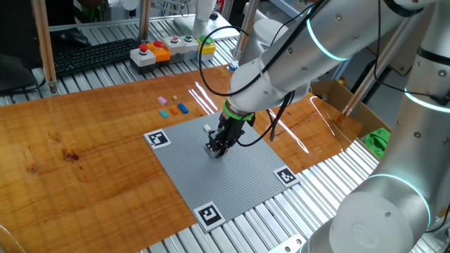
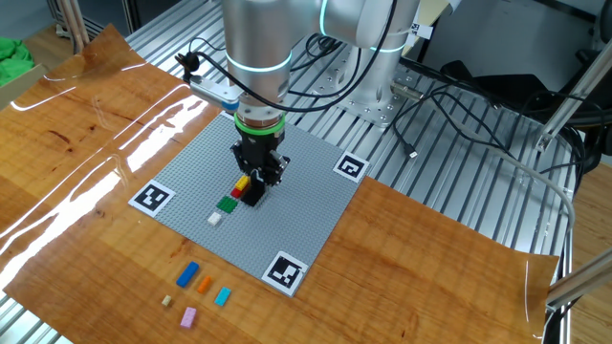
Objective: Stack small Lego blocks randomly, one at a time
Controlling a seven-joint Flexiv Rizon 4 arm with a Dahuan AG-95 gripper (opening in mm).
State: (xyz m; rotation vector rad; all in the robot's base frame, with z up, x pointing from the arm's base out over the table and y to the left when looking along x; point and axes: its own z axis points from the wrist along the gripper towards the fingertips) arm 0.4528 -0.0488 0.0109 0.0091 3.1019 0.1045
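Plastic Lego blocks (image 2: 204,281) at six o'clock are light, rigid, slippery; we grip opposite flat sides. We cannot tell what the lowered gripper (image 2: 251,191) holds.

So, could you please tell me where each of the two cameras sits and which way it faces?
One fixed view: high, across the table from the loose Lego blocks and push buttons; arm enters from the right, tool on the baseplate.
The other fixed view: opposite side, facing the arm's base; loose blocks nearest.
Shared: tool, baseplate, markers, loose blocks.
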